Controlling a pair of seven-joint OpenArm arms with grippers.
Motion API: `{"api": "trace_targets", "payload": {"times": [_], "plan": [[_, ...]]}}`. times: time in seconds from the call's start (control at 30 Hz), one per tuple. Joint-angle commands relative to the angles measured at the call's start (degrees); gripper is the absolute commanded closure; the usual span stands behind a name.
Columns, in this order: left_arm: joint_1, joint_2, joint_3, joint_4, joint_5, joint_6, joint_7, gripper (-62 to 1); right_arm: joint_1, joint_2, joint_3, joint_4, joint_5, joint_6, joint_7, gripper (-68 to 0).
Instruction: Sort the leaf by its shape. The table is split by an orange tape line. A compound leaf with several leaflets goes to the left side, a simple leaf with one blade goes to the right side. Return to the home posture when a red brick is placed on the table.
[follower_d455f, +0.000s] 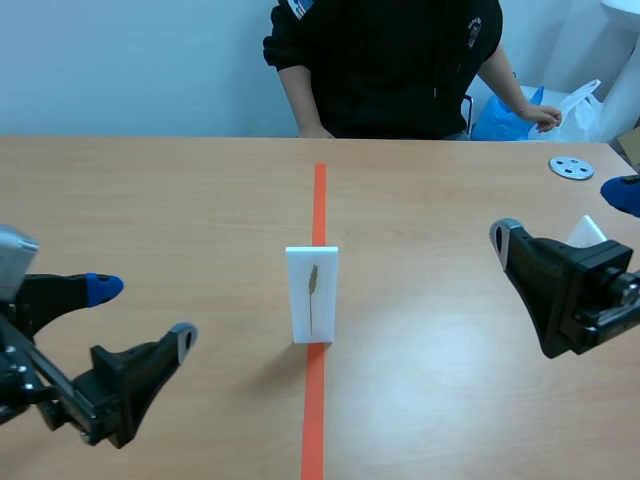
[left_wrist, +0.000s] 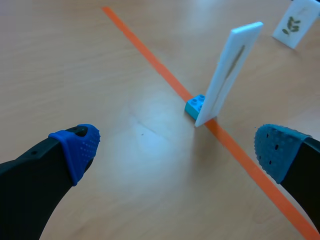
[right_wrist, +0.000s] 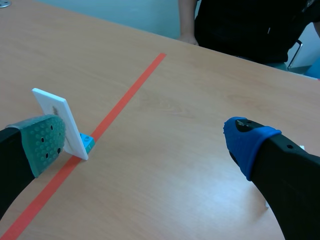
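The left gripper (follower_d455f: 145, 312) sits lowest and closest, its fingers spread wide with nothing between them. The right gripper (follower_d455f: 562, 215) is likewise apart and empty, out on the right side. Between them a white card (follower_d455f: 311, 295) stands upright on the orange tape line (follower_d455f: 319, 200), propped on a small blue block (left_wrist: 195, 106) (visible only from the wrist views). The leaf (follower_d455f: 313, 290) on it looks like one slender blade, so I judge it simple and bound for the right side. The card is not yet gripped: the right gripper would need to come in, close on the card's edges without tipping it, and set it right of the tape
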Motion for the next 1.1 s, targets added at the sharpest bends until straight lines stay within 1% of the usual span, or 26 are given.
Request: {"api": "trace_targets", "payload": {"times": [0.0, 0.1, 0.17, 0.3, 0.43, 0.53, 0.67, 0.73, 0.83, 0.9, 0.97, 1.0, 1.07], "plan": [[-2.1, -0.1, 1.9, -0.8, 1.6, -0.3, -2.3, -62.3, 0.5, 1.0, 0.4, 0.1, 0.4, 0.2, 0.9, -67.9], [-6.5, -1.0, 7.1, -5.6, 3.8, -0.3, -6.0, -62.3, 0.5, 1.0, 0.4, 0.1, 0.3, 0.2, 0.9, -67.9], [-9.8, -0.9, 10.2, -8.9, 6.3, -0.3, -8.3, -62.3, 0.5, 1.0, 0.4, 0.1, 0.3, 0.2, 0.9, -67.9], [-16.1, -0.9, 16.9, -14.4, 10.3, -0.3, -12.8, -62.3, 0.5, 1.0, 0.4, 0.1, 0.3, 0.2, 0.9, -67.9], [-21.6, -0.4, 22.9, -19.3, 13.3, 0.0, -14.9, -62.3, 0.5, 0.9, 0.4, 0.1, 0.3, 0.2, 0.9, -67.9], [-24.6, 0.0, 26.9, -22.6, 13.5, 1.3, -16.5, -62.3, 0.5, 0.7, 0.5, 0.1, 0.4, 0.0, 0.9, -67.9], [-28.0, 2.3, 30.7, -27.1, 13.4, 5.5, -18.3, -61.8, 0.5, 0.5, 0.5, 0.1, 0.4, 0.0, 0.9, -67.9], [-29.5, 3.6, 32.1, -29.1, 13.4, 6.6, -19.2, -60.3, 0.5, 0.5, 0.5, 0.1, 0.3, 0.0, 0.8, -67.9], [-31.1, 5.3, 34.2, -31.5, 13.5, 6.6, -19.4, -59.3, 0.5, 0.5, 0.5, 0.1, 0.3, 0.0, 0.9, -67.9], [-31.9, 6.3, 35.8, -32.7, 14.8, 7.1, -20.3, -59.3, 0.5, 0.5, 0.5, 0.1, 0.4, 0.0, 0.9, -67.9], [-32.7, 7.2, 37.2, -33.5, 15.6, 9.0, -20.8, -59.3, 0.5, 0.5, 0.5, 0.1, 0.4, 0.0, 0.9, -67.9], [-33.2, 7.7, 37.8, -34.1, 15.6, 9.9, -20.8, -58.8, 0.5, 0.5, 0.5, 0.1, 0.4, 0.0, 0.9, -67.9], [-34.1, 8.7, 38.6, -35.6, 15.6, 11.5, -20.7, -55.4, 0.5, 0.4, 0.5, 0.1, 0.4, 0.0, 0.9, -67.9]]}}
